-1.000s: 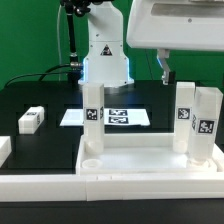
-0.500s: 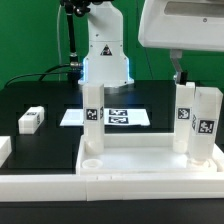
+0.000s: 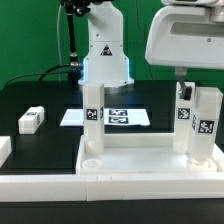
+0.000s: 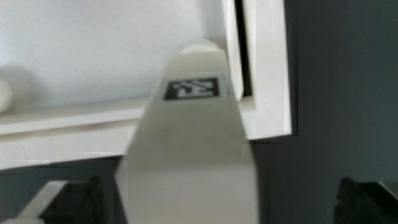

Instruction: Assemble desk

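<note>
Exterior view: black table (image 3: 40, 95), green backdrop (image 3: 30, 40); jaws spread wide above a desk leg (image 3: 184, 135).

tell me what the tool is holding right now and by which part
nothing is held: the tool is open, its fingers standing clear on either side of an upright desk leg.

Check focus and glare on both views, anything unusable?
Exterior view: even light, no hard glare; tags on the standing legs are distinct, the white desk top shows little shading. Wrist view: soft all over, the close leg out of focus, its tag smeared, the fingers dark.
</note>
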You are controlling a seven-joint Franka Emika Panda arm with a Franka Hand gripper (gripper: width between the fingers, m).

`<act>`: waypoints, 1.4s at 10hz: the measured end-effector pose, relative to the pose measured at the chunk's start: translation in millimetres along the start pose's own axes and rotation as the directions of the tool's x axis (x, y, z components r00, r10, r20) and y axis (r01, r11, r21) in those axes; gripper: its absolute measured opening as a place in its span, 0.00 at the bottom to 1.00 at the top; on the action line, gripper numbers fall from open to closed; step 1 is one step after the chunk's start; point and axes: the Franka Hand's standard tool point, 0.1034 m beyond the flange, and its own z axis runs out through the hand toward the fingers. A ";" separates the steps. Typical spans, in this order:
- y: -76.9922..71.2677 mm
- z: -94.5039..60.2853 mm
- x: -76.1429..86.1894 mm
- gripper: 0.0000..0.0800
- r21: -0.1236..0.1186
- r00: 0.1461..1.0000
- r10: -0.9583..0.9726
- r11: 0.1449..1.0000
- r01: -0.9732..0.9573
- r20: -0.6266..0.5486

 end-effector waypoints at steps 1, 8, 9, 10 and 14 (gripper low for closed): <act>0.0 -0.5 0.6 0.81 0.000 1.000 0.000 1.000 0.000 -0.001; 2.8 0.9 2.6 0.36 0.016 0.995 0.090 0.996 -0.090 -0.042; 5.9 0.5 0.6 0.36 0.029 0.981 0.188 0.982 -0.186 -0.055; 8.0 0.7 -0.5 0.36 0.040 0.946 0.319 0.947 -0.318 -0.052; 14.3 2.6 1.5 0.36 0.076 0.688 0.726 0.686 -0.724 0.009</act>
